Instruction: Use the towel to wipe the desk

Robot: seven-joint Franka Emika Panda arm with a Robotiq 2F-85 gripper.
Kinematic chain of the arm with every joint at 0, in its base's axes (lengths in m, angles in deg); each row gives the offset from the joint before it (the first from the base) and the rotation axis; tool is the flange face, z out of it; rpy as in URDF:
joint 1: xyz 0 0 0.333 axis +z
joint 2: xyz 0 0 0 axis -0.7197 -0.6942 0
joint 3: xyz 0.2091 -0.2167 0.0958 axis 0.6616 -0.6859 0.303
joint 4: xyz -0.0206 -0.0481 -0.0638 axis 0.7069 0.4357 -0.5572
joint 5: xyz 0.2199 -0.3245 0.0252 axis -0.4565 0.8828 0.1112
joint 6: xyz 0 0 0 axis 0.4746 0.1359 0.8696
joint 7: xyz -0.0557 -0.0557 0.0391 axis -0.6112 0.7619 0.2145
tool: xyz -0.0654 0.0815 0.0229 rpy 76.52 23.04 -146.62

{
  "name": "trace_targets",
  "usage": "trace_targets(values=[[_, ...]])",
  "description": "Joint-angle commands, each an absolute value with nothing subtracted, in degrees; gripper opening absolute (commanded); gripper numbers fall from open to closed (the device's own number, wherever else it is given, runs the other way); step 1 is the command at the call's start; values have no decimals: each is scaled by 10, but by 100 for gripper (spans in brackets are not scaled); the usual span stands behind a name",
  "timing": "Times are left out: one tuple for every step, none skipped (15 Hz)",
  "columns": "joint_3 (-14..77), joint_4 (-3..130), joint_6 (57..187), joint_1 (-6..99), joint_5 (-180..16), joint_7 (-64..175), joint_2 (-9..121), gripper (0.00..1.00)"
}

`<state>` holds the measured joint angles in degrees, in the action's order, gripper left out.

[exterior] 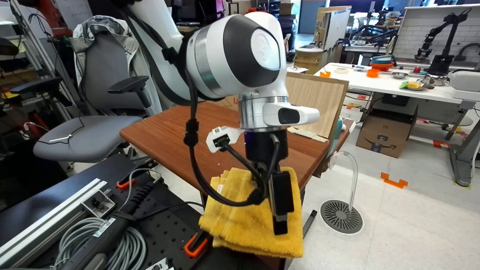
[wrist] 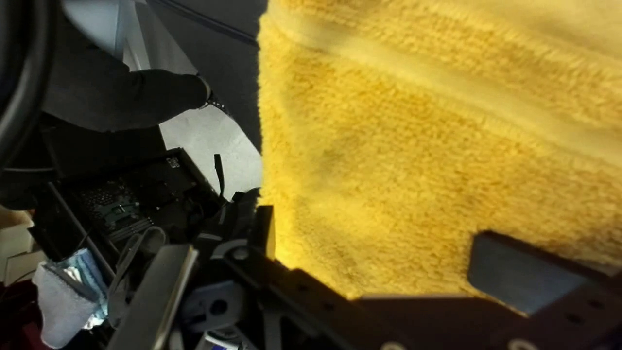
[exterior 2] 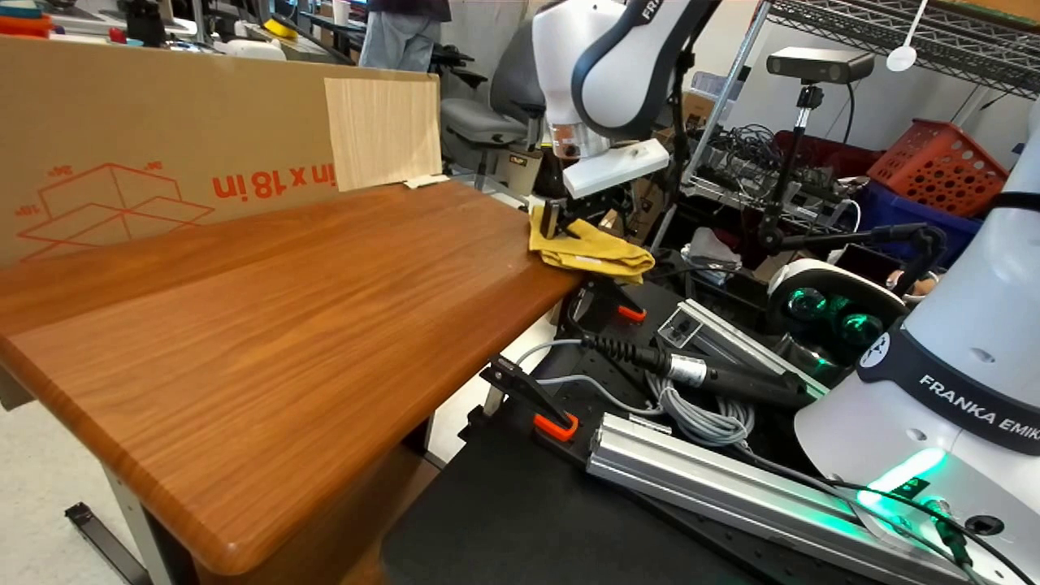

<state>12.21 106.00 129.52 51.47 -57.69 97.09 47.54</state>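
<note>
A folded yellow towel (exterior: 247, 228) lies at one end of the brown wooden desk (exterior: 168, 129), partly over its edge. The towel (exterior 2: 605, 256) and desk (exterior 2: 284, 349) also show in an exterior view. In the wrist view the towel (wrist: 413, 146) fills the upper right. My gripper (wrist: 379, 248) is open, its two fingers wide apart, with the towel's surface showing between them. In an exterior view the gripper (exterior 2: 578, 221) is down at the towel. Whether the fingertips press on the towel, I cannot tell.
A cardboard sheet (exterior 2: 203, 130) and a light wood panel (exterior 2: 386, 134) stand along a desk edge. A black platform beside the desk bears orange-tipped clamps (exterior 2: 556, 424), an aluminium rail (exterior 2: 715, 487) and coiled cable (exterior: 127, 243). A grey chair (exterior: 90, 131) stands beyond.
</note>
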Motion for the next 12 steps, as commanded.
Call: trace_targets(values=[[93,1129,1386,509,-499,993,519,100],[83,1137,1410,513,-478,1001,520,100],[77,1147,1428,516,-457,1009,524,100],[75,1152,1445,516,-441,1015,523,100],[73,1160,1462,518,-423,1023,526,100],[75,1164,1478,518,-411,1028,529,100],[79,1168,1501,519,-399,1036,534,100],[84,1170,1528,520,-394,1041,539,100],[90,1173,1555,521,-399,1043,543,100],[98,1178,1580,525,-412,1040,551,100],[100,1181,1600,530,-410,1042,557,100],[98,1187,1619,537,-406,1044,571,100]])
